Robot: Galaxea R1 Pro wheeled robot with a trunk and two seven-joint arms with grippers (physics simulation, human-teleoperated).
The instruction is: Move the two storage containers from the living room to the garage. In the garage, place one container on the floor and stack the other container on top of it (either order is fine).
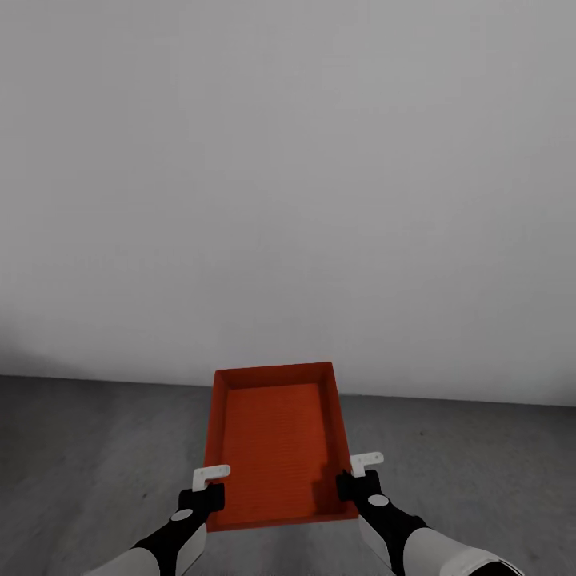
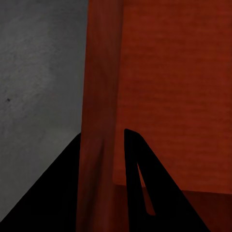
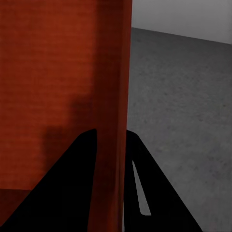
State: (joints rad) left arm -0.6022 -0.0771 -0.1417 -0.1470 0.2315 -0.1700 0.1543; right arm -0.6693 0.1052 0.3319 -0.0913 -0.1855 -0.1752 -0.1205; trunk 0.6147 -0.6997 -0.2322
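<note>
One red-orange storage container (image 1: 276,444), open-topped and empty, is held lengthwise in front of me over the dark grey concrete floor (image 1: 96,472) of the garage. My left gripper (image 1: 210,486) is shut on its left long wall near the near corner, and my right gripper (image 1: 358,474) is shut on its right long wall. In the left wrist view the gripper (image 2: 102,159) straddles the container's wall (image 2: 99,87), one dark finger (image 2: 145,188) inside. The right wrist view shows the same: the gripper (image 3: 110,154) pinches the wall (image 3: 113,72). I cannot tell whether the container touches the floor.
A plain white wall (image 1: 288,200) rises just beyond the container's far end and meets the floor along a line across the view. Bare concrete (image 3: 183,106) stretches to both sides of the container.
</note>
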